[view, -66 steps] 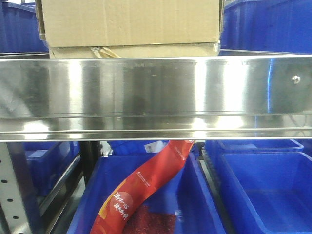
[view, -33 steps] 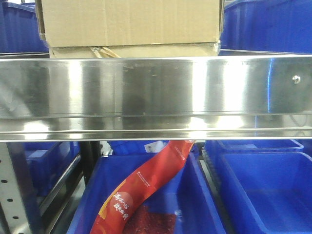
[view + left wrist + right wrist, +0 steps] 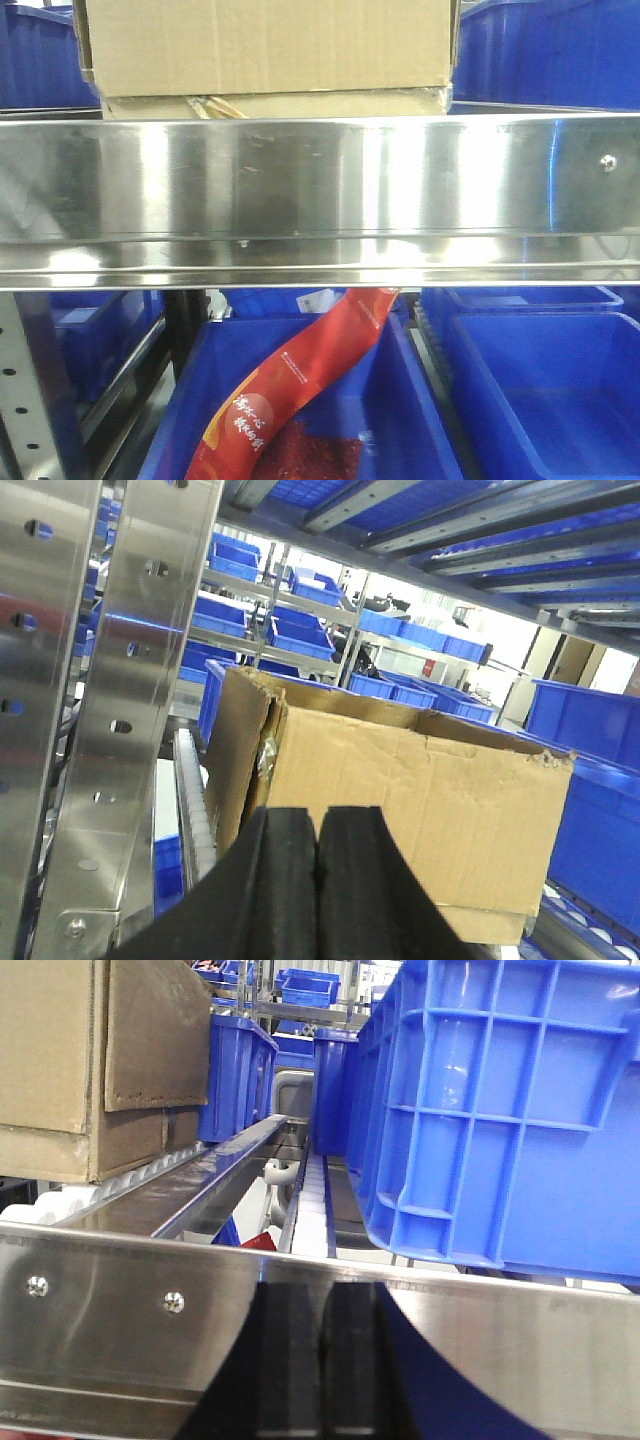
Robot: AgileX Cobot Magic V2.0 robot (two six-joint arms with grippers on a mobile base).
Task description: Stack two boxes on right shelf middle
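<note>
In the front view the large brown box (image 3: 265,45) sits on top of the thin flat box (image 3: 300,103), both on the steel shelf (image 3: 320,190) behind its shiny front lip. My left gripper (image 3: 318,825) is shut and empty, a little short of the large box's dented side (image 3: 430,810). My right gripper (image 3: 322,1300) is also shut with nothing in it, just in front of the shelf lip (image 3: 120,1300). The stacked boxes (image 3: 60,1060) stand to its left. Neither gripper appears in the front view.
Blue plastic bins (image 3: 540,390) fill the level below, one holding a red packet (image 3: 300,380). A blue bin (image 3: 500,1110) stands on the shelf right of the boxes. Perforated steel uprights (image 3: 110,680) rise at the left, and roller tracks (image 3: 315,1200) run back along the shelf.
The boxes have not moved. Only the dim reflection on the shelf lip has shifted slightly.
</note>
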